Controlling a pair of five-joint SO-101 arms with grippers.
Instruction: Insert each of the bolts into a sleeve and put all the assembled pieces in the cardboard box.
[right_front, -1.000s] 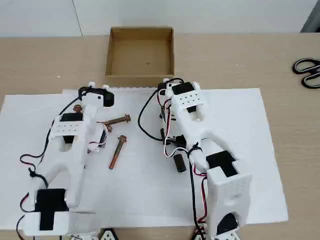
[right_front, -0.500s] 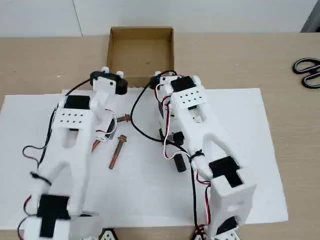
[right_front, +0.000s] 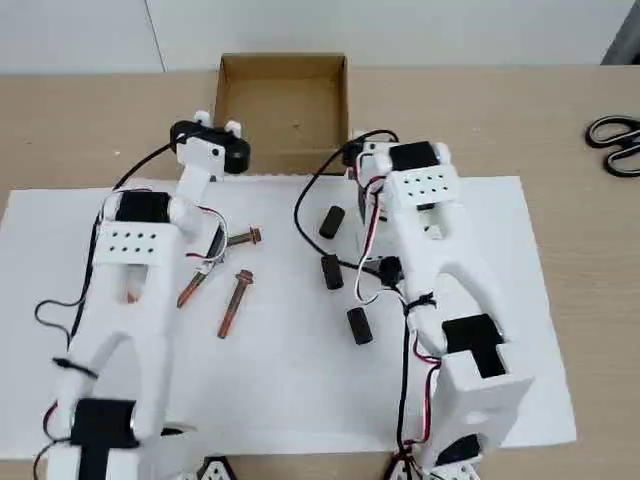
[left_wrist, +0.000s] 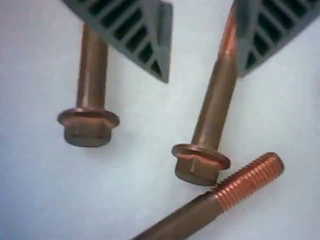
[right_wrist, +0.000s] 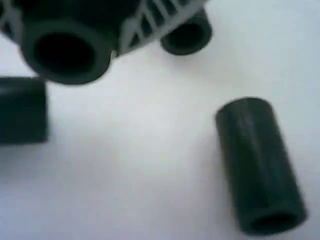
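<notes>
One bolt (left_wrist: 212, 110) lies in front of the cardboard box (right_front: 280, 110), its tip just beside a finger of the spread left gripper (left_wrist: 202, 70); two other bolts (left_wrist: 90, 100) lie close by. The right gripper (right_wrist: 85, 30) pinches a sleeve (right_wrist: 65, 52), also in front of the box.

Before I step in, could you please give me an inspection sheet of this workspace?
Surface: wooden table, with a white paper sheet under the work.
Job's things: cardboard box empty; four bolts and three sleeves loose on the paper, none assembled.
Clutter: scissors at the table's edge.
Grippers: left tool open over the bolts; right tool shut on a fourth sleeve.
Cables: a black cable loops over the paper beside the sleeves; red and white wires hang near the bolts.
Surroundings: pale wall behind the table.
</notes>
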